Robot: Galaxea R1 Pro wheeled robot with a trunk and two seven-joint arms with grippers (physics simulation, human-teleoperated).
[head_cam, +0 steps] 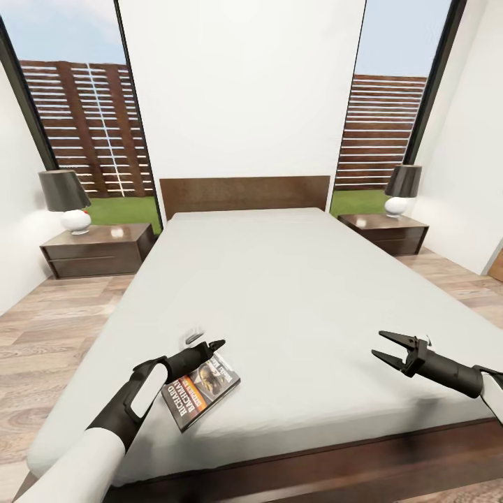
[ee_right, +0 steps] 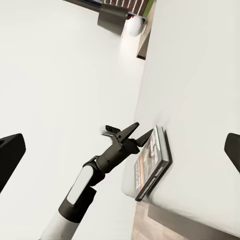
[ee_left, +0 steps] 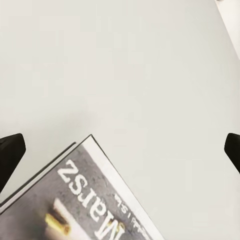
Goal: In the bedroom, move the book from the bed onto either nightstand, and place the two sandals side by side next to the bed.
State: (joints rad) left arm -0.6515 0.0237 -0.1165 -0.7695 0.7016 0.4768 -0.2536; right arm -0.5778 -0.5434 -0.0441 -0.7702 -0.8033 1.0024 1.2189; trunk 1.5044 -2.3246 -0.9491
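left lamp [head_cam: 65, 199], right lamp [head_cam: 402, 189]

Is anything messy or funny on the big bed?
Just one thing: the book lies crooked near the foot edge of the bed, its title upside down from the head view. The left gripper hovers open over it. Both nightstands look tidy, each with a lamp.

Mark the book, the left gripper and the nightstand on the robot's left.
book [head_cam: 209, 388]: head view, on its cover.
left gripper [head_cam: 213, 346]: head view, between its fingers, above the book.
left nightstand [head_cam: 98, 241]: head view, on its glossy top.
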